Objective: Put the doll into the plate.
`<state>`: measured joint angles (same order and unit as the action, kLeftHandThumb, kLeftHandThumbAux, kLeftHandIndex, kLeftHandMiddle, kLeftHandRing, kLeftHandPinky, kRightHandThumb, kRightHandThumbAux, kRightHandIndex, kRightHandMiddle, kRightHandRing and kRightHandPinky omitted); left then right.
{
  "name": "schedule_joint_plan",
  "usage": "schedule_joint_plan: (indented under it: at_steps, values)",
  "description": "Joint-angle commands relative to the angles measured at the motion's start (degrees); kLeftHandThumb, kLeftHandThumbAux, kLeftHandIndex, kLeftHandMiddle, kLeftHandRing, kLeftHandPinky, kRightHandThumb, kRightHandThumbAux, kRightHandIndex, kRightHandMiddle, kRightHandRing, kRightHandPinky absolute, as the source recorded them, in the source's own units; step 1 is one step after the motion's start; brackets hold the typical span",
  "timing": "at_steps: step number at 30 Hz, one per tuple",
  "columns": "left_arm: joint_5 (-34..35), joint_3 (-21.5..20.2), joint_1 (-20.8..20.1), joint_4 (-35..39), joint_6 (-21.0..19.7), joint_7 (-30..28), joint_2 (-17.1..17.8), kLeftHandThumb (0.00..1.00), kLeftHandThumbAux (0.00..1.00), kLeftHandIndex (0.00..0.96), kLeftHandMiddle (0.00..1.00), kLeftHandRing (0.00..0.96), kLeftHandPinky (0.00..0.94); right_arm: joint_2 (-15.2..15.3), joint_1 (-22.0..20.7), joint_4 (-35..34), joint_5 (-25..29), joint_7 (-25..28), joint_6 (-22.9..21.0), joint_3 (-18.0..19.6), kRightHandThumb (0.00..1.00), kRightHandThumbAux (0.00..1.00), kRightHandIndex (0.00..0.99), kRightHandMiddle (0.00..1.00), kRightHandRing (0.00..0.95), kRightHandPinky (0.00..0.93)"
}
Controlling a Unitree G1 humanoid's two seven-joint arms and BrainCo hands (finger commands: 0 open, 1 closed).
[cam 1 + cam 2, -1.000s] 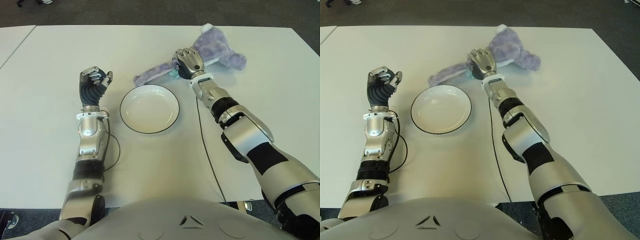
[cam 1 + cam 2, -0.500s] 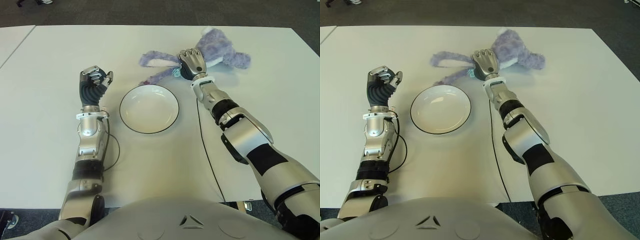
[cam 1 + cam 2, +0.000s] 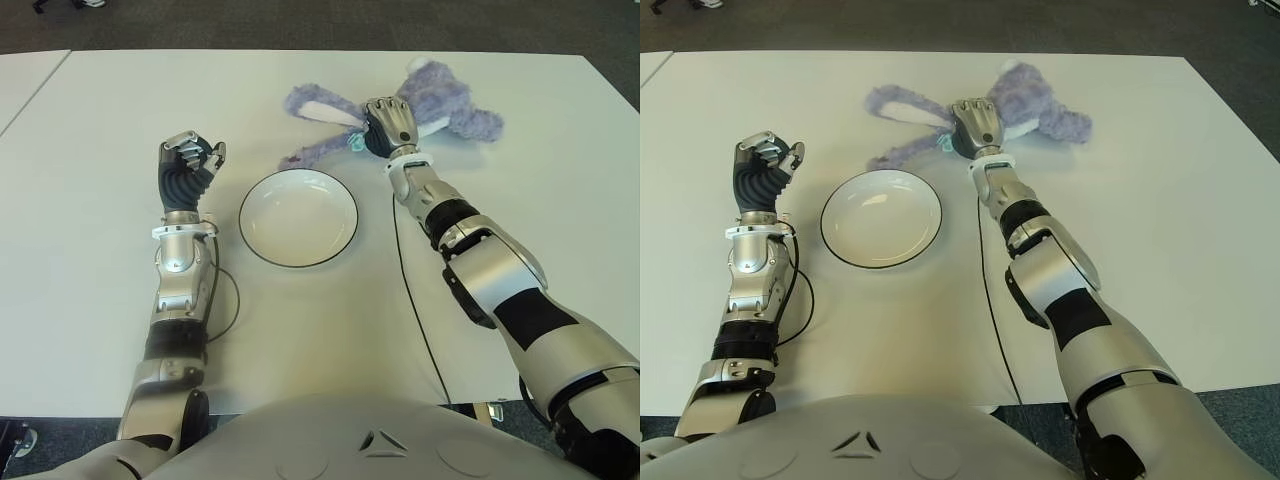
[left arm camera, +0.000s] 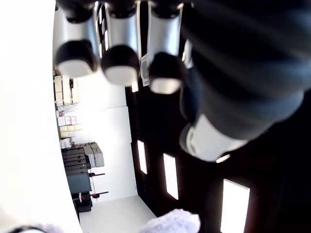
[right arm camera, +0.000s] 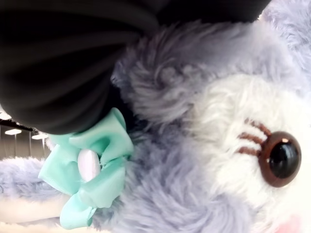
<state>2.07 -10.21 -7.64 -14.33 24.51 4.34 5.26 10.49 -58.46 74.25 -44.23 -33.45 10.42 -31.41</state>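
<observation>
I read this as an office or lab room: plain white surface (image 3: pixel 90 150), dark carpet floor (image 3: pixel 300 25), ceiling light panels (image 4: pixel 170 174).

Both arms wear smooth silver-grey shells broken by black bands at the joints, with a white ring at each wrist. The left hand (image 3: pixel 186 163) has a ribbed black palm and silver finger segments tipped in pale pads, as does the right hand (image 3: pixel 390 124). A thin black cable loops beside each forearm.

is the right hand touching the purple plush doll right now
Touching. In the right wrist view the right hand presses into the plush doll's fur beside its mint bow; the eye views show it closed on the doll.
</observation>
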Motion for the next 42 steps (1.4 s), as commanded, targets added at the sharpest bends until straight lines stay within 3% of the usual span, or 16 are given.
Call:
schedule_joint_plan:
  at_steps: [1, 13, 29, 41, 42]
  values:
    - [-0.54, 0.21, 8.83, -5.36, 0.06, 0.21, -1.94, 0.400, 0.828, 0.838, 0.893, 0.895, 0.873, -0.68, 2.79, 1.78, 2.42, 3.20, -0.04, 1.53, 1.000, 0.667, 0.442, 0.474, 0.417, 0.477]
    - [-0.40, 0.39, 8.89, -5.29, -0.02, -0.15, -1.89, 0.398, 0.830, 0.843, 0.895, 0.897, 0.874, -0.72, 2.39, 1.09, 4.83, 5.04, 1.63, 3.48, 1.000, 0.668, 0.405, 0.481, 0.440, 0.477]
    - [-0.82, 1.03, 9.04, -5.57, 0.56, -0.40, -1.73, 0.398, 0.834, 0.841, 0.893, 0.896, 0.874, 0.10, 0.85, -0.42, 7.02, 1.78, 2.28, 6.82, 1.000, 0.665, 0.393, 0.495, 0.479, 0.474]
    - [-1.27, 1.26, 9.17, -5.96, 0.82, -0.21, -1.88, 0.405, 0.833, 0.832, 0.887, 0.891, 0.874, 0.28, -2.90, -2.45, 12.67, 4.19, 0.89, 13.17, 1.000, 0.669, 0.370, 0.477, 0.485, 0.486]
    - [-1.25, 1.27, 9.18, -5.97, 0.83, -0.24, -1.89, 0.407, 0.833, 0.830, 0.886, 0.890, 0.874, 0.29, -3.20, -2.61, 13.05, 4.48, 0.77, 13.61, 0.990, 0.667, 0.372, 0.480, 0.491, 0.553]
